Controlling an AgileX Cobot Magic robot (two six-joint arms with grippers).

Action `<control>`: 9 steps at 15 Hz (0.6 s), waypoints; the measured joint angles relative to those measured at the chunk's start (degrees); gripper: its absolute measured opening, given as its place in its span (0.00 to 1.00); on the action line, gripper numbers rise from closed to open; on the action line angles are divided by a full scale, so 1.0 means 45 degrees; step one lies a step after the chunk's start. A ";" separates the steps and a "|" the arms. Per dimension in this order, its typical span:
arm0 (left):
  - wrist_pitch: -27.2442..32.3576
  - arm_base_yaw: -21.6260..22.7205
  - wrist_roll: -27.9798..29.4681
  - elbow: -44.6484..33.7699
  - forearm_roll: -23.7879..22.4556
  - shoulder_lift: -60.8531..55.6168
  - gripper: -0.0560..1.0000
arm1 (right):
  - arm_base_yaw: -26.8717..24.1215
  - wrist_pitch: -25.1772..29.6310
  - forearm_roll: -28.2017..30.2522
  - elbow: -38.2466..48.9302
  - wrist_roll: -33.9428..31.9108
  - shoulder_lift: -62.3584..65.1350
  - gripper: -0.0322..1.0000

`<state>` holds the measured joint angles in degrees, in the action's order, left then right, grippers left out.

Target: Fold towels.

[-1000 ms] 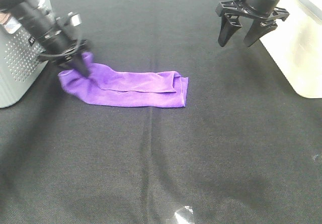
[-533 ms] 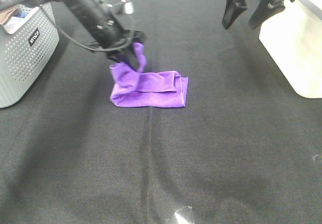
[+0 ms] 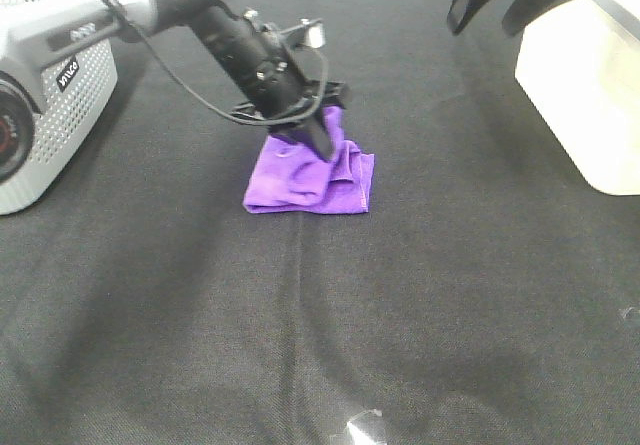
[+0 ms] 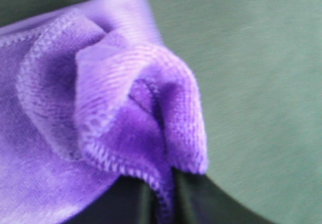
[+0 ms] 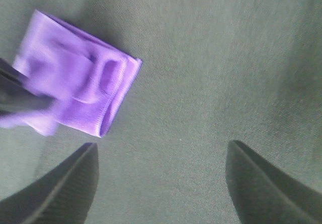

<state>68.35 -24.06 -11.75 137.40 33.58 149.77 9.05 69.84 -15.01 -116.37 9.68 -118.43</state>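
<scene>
Mid-fold: my left claw point(image 3: 322, 143) clenched on purple towel point(image 3: 300, 180) corner, towel at mat point(image 3: 400, 315) centre. My right claw point(image 3: 512, 5) spread, idle. Next: lay corner flush on far edge, release.

My tabletop point(image 3: 420, 295) is covered in a black woven cloth with a faint crease running down its middle. A purple towel point(image 3: 310, 180) lies bunched near the centre. A grey perforated basket point(image 3: 60, 125) stands at the left edge, and a white bin point(image 3: 580, 95) at the right edge, both well apart from the towel.
</scene>
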 joint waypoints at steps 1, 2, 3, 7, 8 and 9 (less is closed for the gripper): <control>-0.0255 -0.0191 0.0025 0.0000 0.0191 0.0013 0.24 | 0.0000 0.0000 -0.0013 0.0000 -0.0013 0.0102 0.72; -0.0598 -0.0369 0.0038 0.0000 0.0522 0.0013 0.35 | 0.0000 0.0000 -0.0013 0.0000 -0.0013 0.0178 0.72; -0.0968 -0.0522 0.0038 0.0000 0.0904 0.0013 0.44 | 0.0000 0.0000 -0.0051 0.0000 -0.0013 0.0204 0.72; -0.2088 -0.0828 -0.0242 0.0127 0.2916 0.0025 0.58 | 0.0000 0.0013 -0.0229 0.0000 -0.0013 0.0229 0.72; -0.2075 -0.0777 -0.0267 0.0153 0.2928 0.0025 0.58 | 0.0000 0.0013 -0.0255 0.0000 -0.0013 0.0229 0.72; -0.1923 -0.0662 -0.0267 0.0318 0.2788 0.0038 0.59 | 0.0000 0.0013 -0.0267 0.0000 -0.0013 0.0229 0.72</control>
<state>59.70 -27.04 -12.95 138.83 46.12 149.94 9.05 69.90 -16.21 -116.37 9.63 -117.40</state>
